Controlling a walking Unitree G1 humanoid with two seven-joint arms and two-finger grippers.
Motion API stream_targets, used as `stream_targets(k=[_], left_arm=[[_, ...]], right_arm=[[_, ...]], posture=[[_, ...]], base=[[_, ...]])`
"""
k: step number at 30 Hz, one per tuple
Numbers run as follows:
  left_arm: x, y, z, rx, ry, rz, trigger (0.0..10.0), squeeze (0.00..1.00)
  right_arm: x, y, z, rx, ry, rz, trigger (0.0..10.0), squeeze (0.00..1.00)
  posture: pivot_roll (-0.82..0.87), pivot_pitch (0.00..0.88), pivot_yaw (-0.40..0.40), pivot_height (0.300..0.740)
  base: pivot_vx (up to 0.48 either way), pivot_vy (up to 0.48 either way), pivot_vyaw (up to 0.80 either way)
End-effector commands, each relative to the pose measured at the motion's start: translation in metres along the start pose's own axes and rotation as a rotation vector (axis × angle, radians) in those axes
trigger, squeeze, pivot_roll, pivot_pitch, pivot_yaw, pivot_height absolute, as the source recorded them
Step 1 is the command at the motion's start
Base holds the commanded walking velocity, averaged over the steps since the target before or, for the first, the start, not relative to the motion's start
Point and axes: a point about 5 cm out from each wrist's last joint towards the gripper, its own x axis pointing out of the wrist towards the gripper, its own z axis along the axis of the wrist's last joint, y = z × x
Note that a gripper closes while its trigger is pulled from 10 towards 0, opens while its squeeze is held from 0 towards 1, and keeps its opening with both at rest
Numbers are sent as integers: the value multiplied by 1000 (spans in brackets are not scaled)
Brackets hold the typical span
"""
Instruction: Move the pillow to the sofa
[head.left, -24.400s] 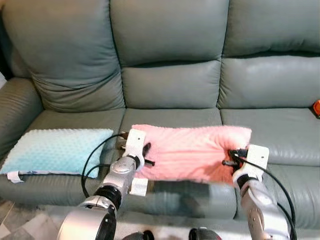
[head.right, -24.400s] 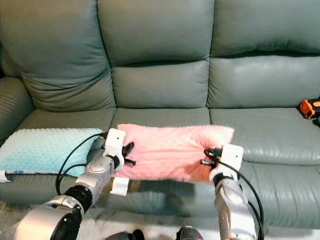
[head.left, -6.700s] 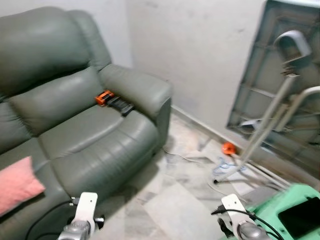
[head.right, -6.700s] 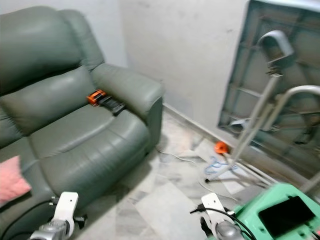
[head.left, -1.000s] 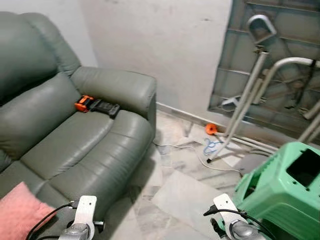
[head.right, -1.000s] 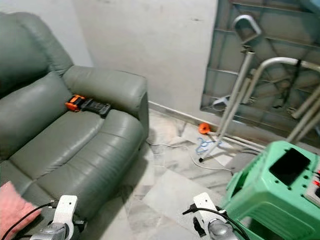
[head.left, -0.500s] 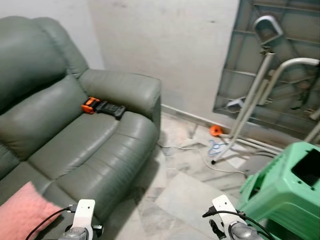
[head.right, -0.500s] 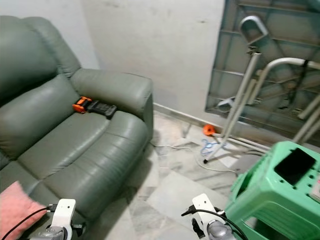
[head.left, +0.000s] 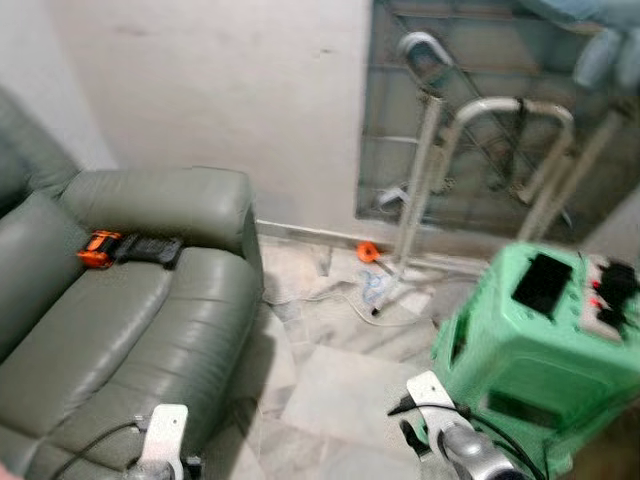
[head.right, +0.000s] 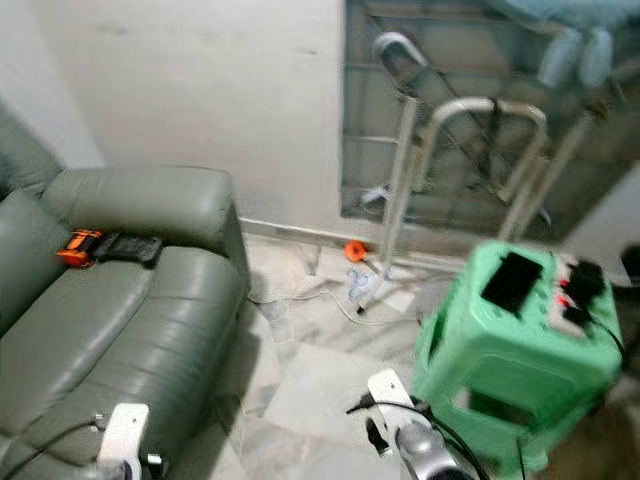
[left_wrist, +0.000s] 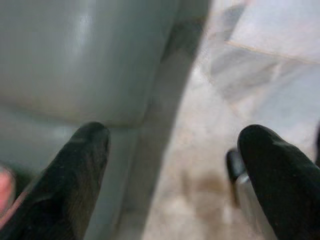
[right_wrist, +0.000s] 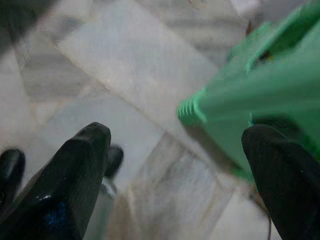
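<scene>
We face the sofa armrest end and a marble floor. Our left gripper hangs with fingers spread wide, holding nothing, over the sofa's front edge. Our right gripper, also spread wide with nothing between its fingers, hangs over the floor beside a green stool. We can't make out the pillow. An orange-and-black tool lies on the seat by the armrest.
</scene>
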Motion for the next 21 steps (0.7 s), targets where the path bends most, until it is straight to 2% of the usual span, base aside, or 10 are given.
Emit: stream_targets(k=[1, 5, 8, 14, 21], left_arm=[[-2, 10, -12, -9, 31, 16, 10000, 0], [-2, 15, -13, -6, 32, 22, 10000, 0], [-2, 17, -13, 16, 29, 27, 10000, 0], [-2, 16, -12, 17, 27, 27, 10000, 0], [-2, 14, -13, -19, 22, 16, 10000, 0]], right_arm=[[1, 2, 9, -10, -25, -4, 10000, 0], [0, 0, -1, -13, -12, -5, 10000, 0], [-5, -8, -20, -14, 13, -11, 10000, 0], [-7, -9, -29, -20, 23, -12, 10000, 0], [-6, -3, -27, -22, 19, -4, 10000, 0]], posture=[[-122, 0, 79, 740], [-120, 0, 78, 740], [-119, 0, 78, 740], [-122, 0, 78, 740], [-123, 0, 77, 740]], base=[[0, 0, 0], [0, 0, 0], [0, 0, 0], [0, 0, 0], [70, 0, 0]])
